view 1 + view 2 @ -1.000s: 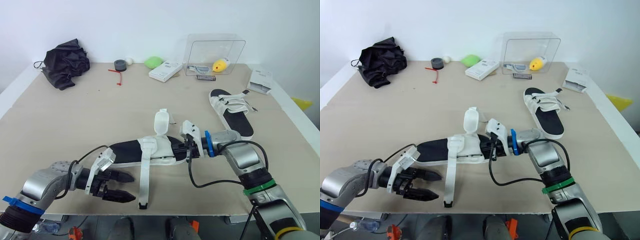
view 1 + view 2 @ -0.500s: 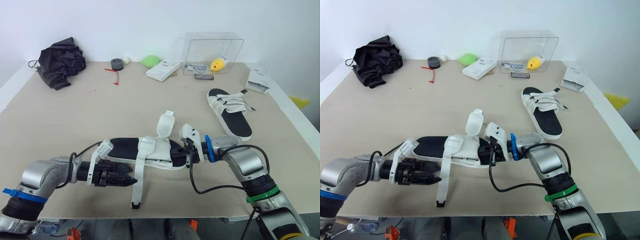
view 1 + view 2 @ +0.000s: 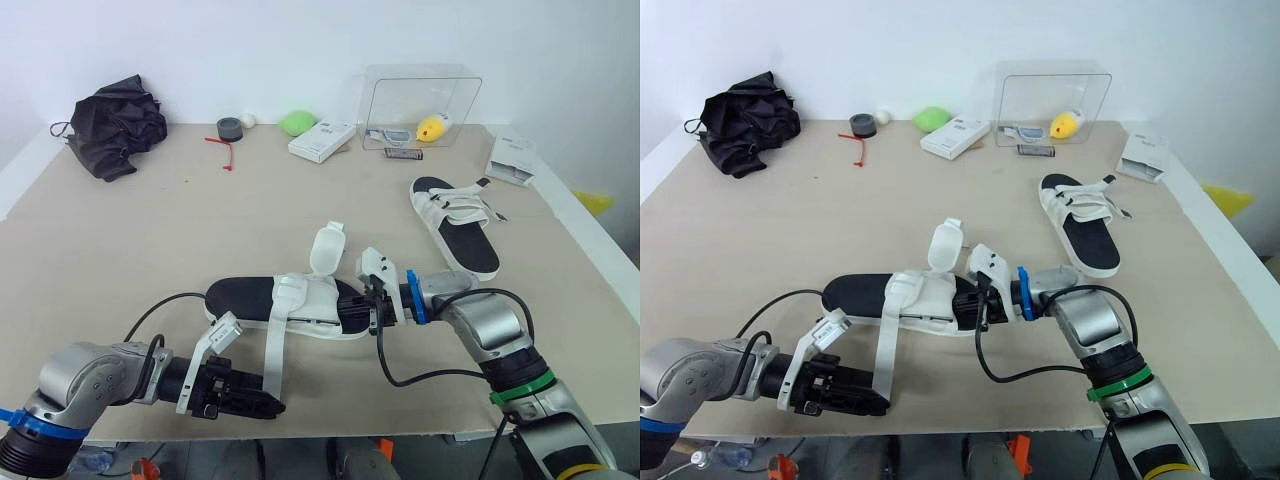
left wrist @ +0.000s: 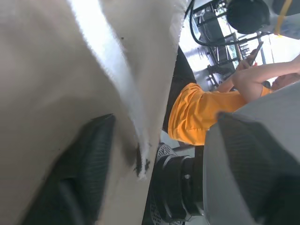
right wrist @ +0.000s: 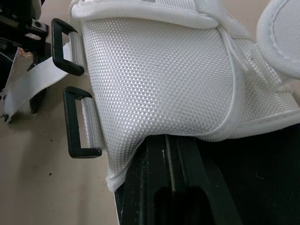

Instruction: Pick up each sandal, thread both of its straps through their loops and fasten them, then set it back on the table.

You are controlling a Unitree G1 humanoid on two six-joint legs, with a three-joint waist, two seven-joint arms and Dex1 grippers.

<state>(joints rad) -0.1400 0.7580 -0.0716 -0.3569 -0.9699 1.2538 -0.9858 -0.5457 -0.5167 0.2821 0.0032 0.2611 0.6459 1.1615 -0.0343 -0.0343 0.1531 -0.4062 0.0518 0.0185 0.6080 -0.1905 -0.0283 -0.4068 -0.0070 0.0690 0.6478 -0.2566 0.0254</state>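
Note:
A white sandal with a black sole point(image 3: 305, 300) lies in the near middle of the table. My right gripper point(image 3: 373, 305) is shut on its right end. One long strap point(image 3: 272, 345) hangs loose toward the front edge, and another flap point(image 3: 326, 248) stands up. Two black loops point(image 5: 77, 122) sit on the sandal's upper. My left gripper point(image 3: 262, 407) is at the strap's free end, by the table's front edge. The strap point(image 4: 117, 70) lies between its fingers point(image 4: 84, 173), which stand apart. A second sandal point(image 3: 458, 228) rests at the right with its straps across it.
A black cloth bundle point(image 3: 117, 125) lies at the back left. A tape roll point(image 3: 230, 128), green lump point(image 3: 298, 122), white box point(image 3: 324, 141) and clear container point(image 3: 420, 105) holding a yellow duck line the back edge. A white packet point(image 3: 518, 160) lies far right. A person in orange point(image 4: 197, 112) sits beyond the table.
My left gripper has dropped toward the table's front edge, to the strap's free end, and its fingers have narrowed. The right gripper keeps its hold on the sandal.

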